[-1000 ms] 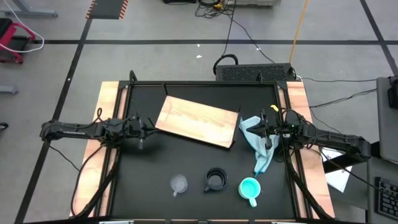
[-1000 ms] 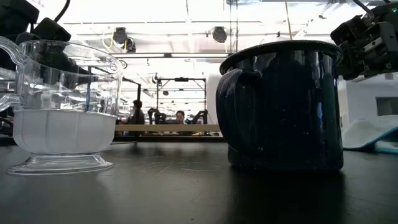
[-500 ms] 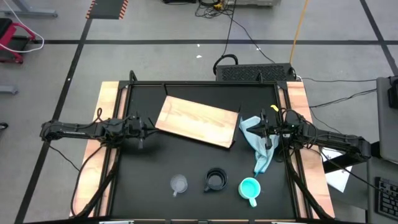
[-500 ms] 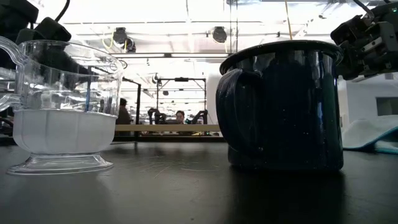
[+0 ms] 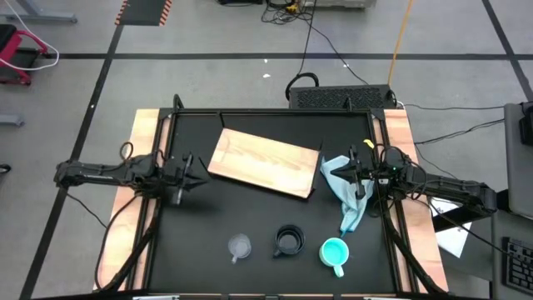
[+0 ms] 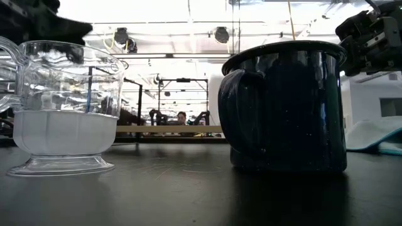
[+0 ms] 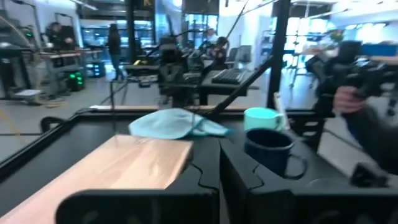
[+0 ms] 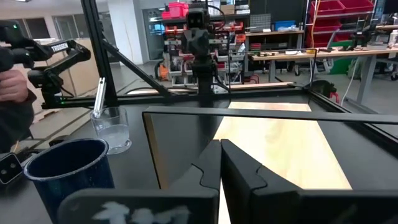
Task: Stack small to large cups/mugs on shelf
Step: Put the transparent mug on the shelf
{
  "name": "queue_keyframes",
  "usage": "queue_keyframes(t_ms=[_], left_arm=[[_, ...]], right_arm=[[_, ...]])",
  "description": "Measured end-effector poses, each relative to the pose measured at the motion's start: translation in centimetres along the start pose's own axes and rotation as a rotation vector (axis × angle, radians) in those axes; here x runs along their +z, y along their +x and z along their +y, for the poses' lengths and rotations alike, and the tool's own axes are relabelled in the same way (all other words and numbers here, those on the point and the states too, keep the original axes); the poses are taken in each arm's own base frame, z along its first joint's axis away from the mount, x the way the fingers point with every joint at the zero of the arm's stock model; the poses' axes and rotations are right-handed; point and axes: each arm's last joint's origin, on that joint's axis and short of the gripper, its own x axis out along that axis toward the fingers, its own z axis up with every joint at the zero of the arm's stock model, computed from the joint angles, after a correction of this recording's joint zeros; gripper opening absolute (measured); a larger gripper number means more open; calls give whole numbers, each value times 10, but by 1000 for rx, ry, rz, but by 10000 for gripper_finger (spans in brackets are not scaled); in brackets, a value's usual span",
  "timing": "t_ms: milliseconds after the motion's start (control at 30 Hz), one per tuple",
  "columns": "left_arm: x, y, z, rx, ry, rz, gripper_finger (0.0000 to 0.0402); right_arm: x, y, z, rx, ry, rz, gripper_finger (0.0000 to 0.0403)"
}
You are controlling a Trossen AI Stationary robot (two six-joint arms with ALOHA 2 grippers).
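The clear glass cup (image 5: pixel 240 246), the black mug (image 5: pixel 288 241) and the turquoise mug (image 5: pixel 334 252) stand upright in a row near the table's near edge. They rest on their bases. The wooden board (image 5: pixel 265 162) lies flat at the table's far middle. My left gripper (image 5: pixel 185 172) is shut and empty, just left of the board. My right gripper (image 5: pixel 356 177) is shut and empty, raised above the pale blue cloth (image 5: pixel 346 193). The low view shows the glass cup (image 6: pixel 59 107) and the black mug (image 6: pixel 286 107) close up.
The pale blue cloth lies crumpled right of the board, its tail reaching toward the turquoise mug. Pale wooden rails (image 5: pixel 146 142) and a black frame border the table. A person shows in the room beyond (image 8: pixel 12 81).
My left gripper has risen a little, drawn slightly toward the table's left edge and turned somewhat toward the near edge. It stays shut. The cups, board and cloth have not moved.
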Motion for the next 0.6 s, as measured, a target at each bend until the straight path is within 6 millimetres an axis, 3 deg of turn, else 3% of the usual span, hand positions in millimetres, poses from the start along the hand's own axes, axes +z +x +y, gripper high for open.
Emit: queue_keyframes(t_ms=[267, 600], left_arm=[[36, 11, -9, -22, -21, 109, 2], [75, 62, -34, -84, 37, 485, 1]], right_arm=[[2, 0, 0, 1, -9, -15, 0], [6, 0, 0, 3, -56, -56, 0]])
